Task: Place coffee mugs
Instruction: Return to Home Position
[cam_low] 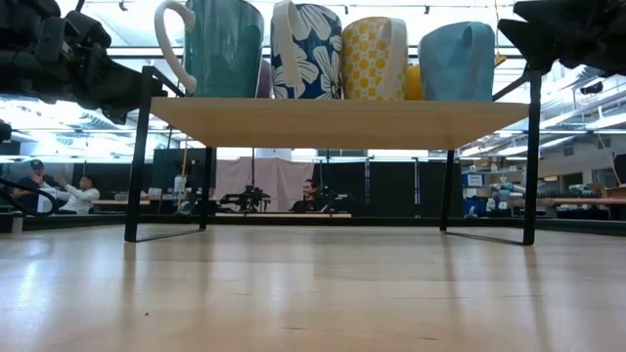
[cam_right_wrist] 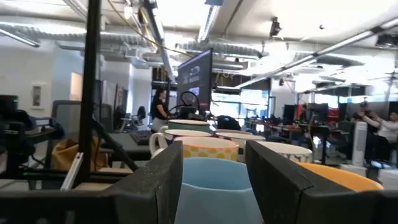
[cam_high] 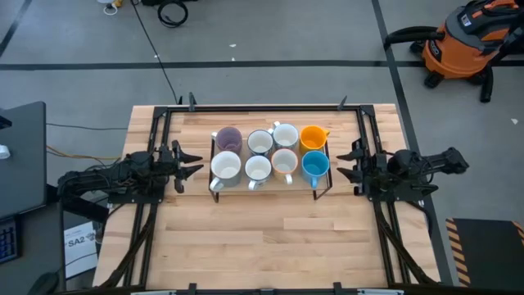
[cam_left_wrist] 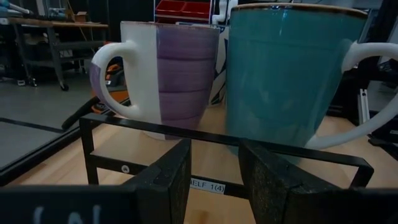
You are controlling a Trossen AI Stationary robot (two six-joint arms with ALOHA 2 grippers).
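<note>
Several mugs stand upright on their bases in two rows on a wooden shelf (cam_high: 295, 182) with a black wire frame, at mid-table. The far row includes a purple mug (cam_high: 228, 138) and an orange mug (cam_high: 313, 137). The near row includes a teal-sided mug (cam_high: 225, 168) and a blue mug (cam_high: 315, 165). My left gripper (cam_high: 196, 164) is open and empty, level with the shelf just off its left end; it faces the purple mug (cam_left_wrist: 165, 81) and the teal mug (cam_left_wrist: 289, 74). My right gripper (cam_high: 342, 163) is open and empty just off the right end, facing the blue mug (cam_right_wrist: 214, 193).
The shelf stands on thin black legs (cam_low: 137, 156), with open space under its board (cam_low: 342, 110). Black rails (cam_high: 160, 131) run along both table sides. Bare tabletop (cam_high: 270, 238) lies on the near side of the shelf. People sit in the room beyond the table (cam_low: 78, 196).
</note>
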